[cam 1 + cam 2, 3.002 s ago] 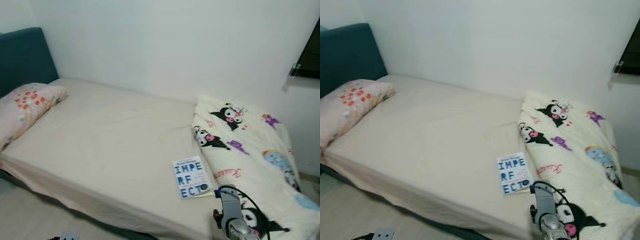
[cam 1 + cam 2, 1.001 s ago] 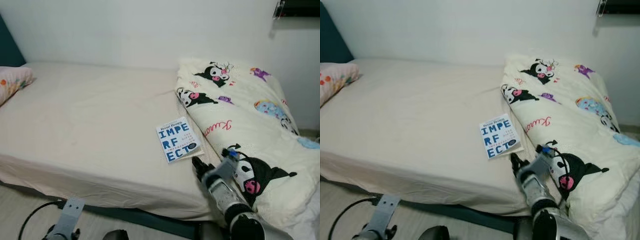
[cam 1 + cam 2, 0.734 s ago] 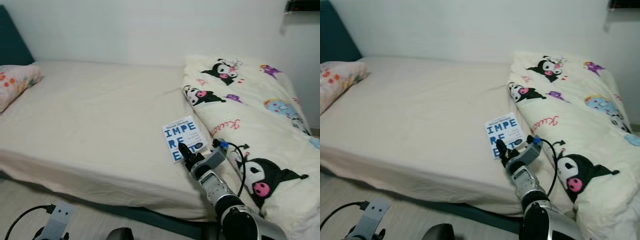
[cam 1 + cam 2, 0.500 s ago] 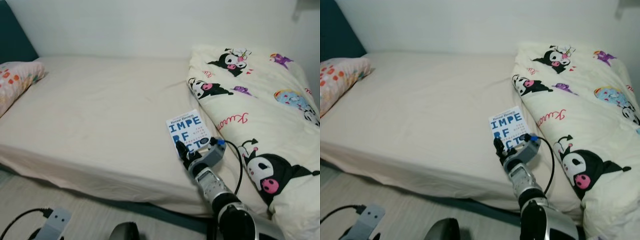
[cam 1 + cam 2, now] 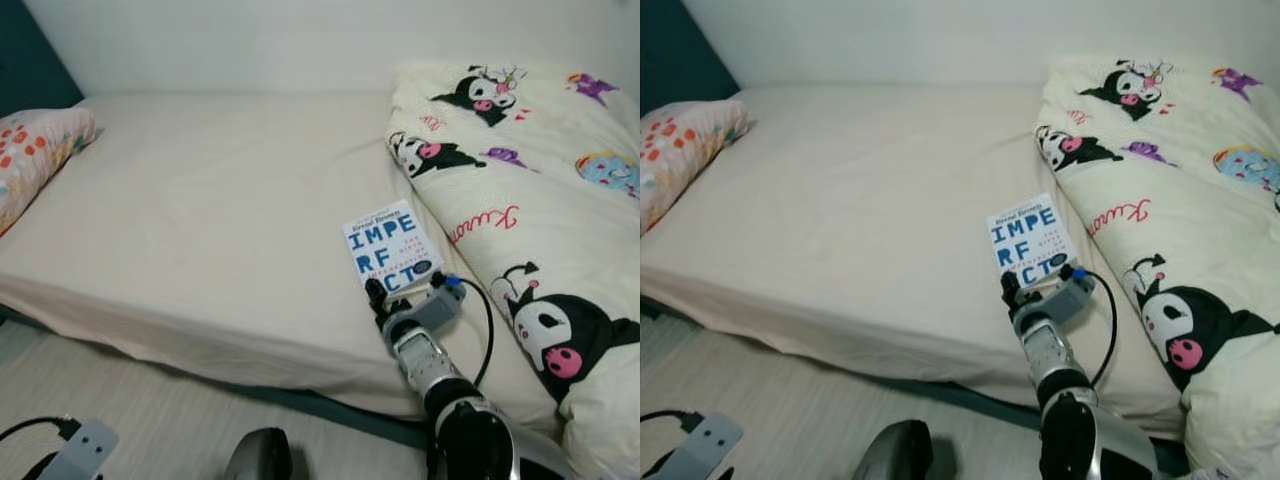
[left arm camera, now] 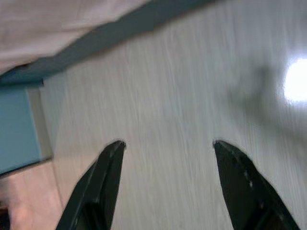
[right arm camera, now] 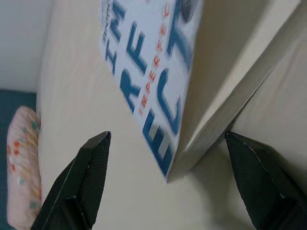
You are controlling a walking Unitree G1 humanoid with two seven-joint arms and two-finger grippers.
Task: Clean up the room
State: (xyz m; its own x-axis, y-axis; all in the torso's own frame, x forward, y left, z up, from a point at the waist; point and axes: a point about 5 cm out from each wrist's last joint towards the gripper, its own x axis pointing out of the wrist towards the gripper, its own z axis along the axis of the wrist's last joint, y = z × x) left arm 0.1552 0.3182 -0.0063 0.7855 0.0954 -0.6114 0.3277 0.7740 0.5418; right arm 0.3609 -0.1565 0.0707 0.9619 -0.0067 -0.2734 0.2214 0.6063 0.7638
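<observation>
A white book with blue letters (image 5: 391, 246) lies flat on the cream sheet of the bed (image 5: 210, 220), beside a cartoon-print duvet (image 5: 520, 190). My right gripper (image 5: 385, 296) sits at the book's near edge, just above the sheet. In the right wrist view its fingers (image 7: 81, 177) stand open, one on each side of the book's near corner (image 7: 192, 143), not touching it. My left gripper (image 6: 165, 187) hangs open over the pale wood floor (image 6: 192, 96) by the bed frame.
A floral pillow (image 5: 35, 160) rests at the head of the bed against a dark teal headboard (image 5: 35, 75). The folded duvet covers the foot end, right of the book. A dark round object (image 5: 258, 455) and the left arm's bracket (image 5: 75, 452) show over the floor.
The camera has tilted down and closer to the bed. My right gripper has come down to the book's near edge, with its fingers open around the corner.
</observation>
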